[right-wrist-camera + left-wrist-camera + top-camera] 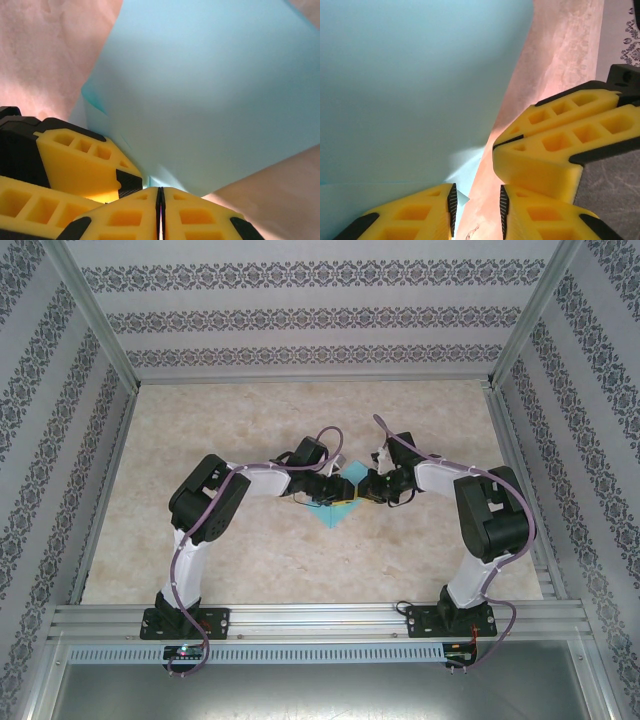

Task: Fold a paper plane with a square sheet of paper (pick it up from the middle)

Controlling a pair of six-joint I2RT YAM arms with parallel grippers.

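The square sheet of paper is near the middle of the table. The left gripper is at its left and the right gripper at its right. Their fingers are close together at the sheet. Both arm bases stand at the table's near edge.

The left arm and right arm share white links, black joint housings and looping purple cables. Yellow gripper fingers carry rectangular cut-outs and black ribbed pads.
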